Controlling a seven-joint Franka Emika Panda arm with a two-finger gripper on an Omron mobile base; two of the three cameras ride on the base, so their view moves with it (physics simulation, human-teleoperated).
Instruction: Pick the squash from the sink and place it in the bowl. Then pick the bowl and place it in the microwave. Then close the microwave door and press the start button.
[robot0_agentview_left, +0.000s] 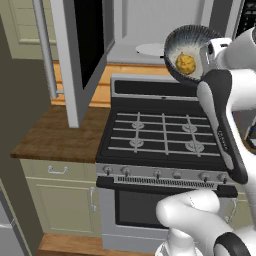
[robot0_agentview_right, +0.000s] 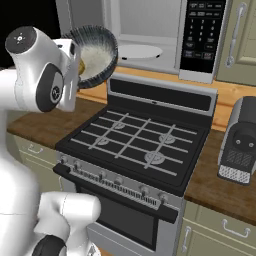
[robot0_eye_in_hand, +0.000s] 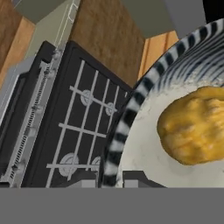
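Note:
My gripper (robot0_eye_in_hand: 111, 179) is shut on the rim of the bowl (robot0_agentview_left: 176, 44), one finger inside and one outside. It holds the bowl tilted in the air above the back of the stove. The dark striped bowl (robot0_agentview_right: 100, 54) is pale inside, and the lumpy yellow squash (robot0_agentview_left: 185, 63) lies in it (robot0_eye_in_hand: 192, 124). Just behind the bowl the microwave (robot0_agentview_right: 150, 25) stands open, with its white turntable (robot0_agentview_right: 140, 51) and its black button panel (robot0_agentview_right: 202, 30). The microwave door (robot0_agentview_left: 75, 55) is swung out to the left, its long silver handle (robot0_agentview_left: 45, 45) towards me.
A black gas stove (robot0_agentview_left: 160, 130) with grates lies under the bowl. Wooden counter (robot0_agentview_left: 55, 130) runs on both sides of it. A dark toaster-like appliance (robot0_agentview_right: 239, 142) stands on the right counter. Pale cabinets flank the microwave.

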